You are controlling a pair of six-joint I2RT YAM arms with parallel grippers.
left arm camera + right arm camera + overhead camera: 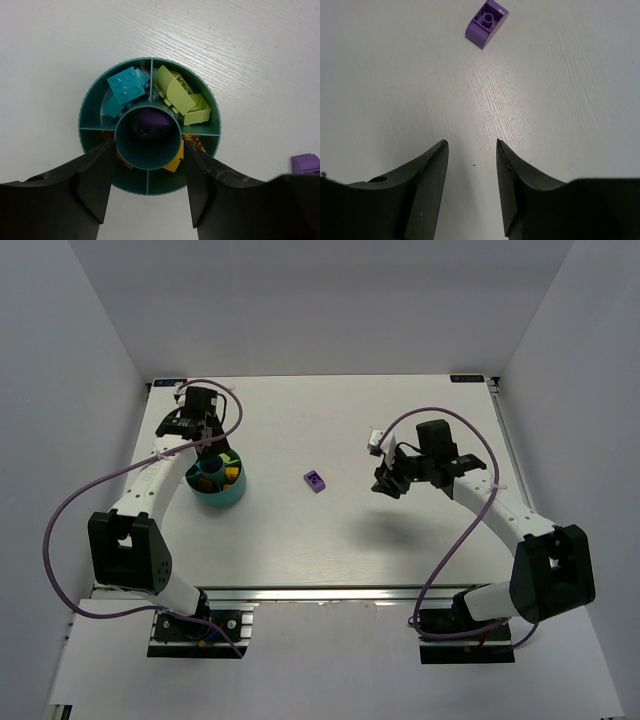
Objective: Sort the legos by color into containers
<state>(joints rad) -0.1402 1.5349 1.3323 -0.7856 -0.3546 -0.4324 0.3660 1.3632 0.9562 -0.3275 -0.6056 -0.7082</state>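
Note:
The round teal bowl (236,492) stands at the left of the table. In the left wrist view its rim (90,102) encloses cyan legos (127,87), lime green legos (182,97), orange legos (175,162) and a purple lego (152,120) inside the central ring. My left gripper (208,455) hovers right over the bowl, open and empty (149,145), its fingers straddling the central ring. One purple lego (315,480) lies alone mid-table; it also shows in the right wrist view (487,22). My right gripper (385,485) is open and empty (471,143), right of that brick and pointed at it.
White walls close in the table on the left, back and right. The loose purple brick also shows at the right edge of the left wrist view (305,162). Purple cables loop from both arms.

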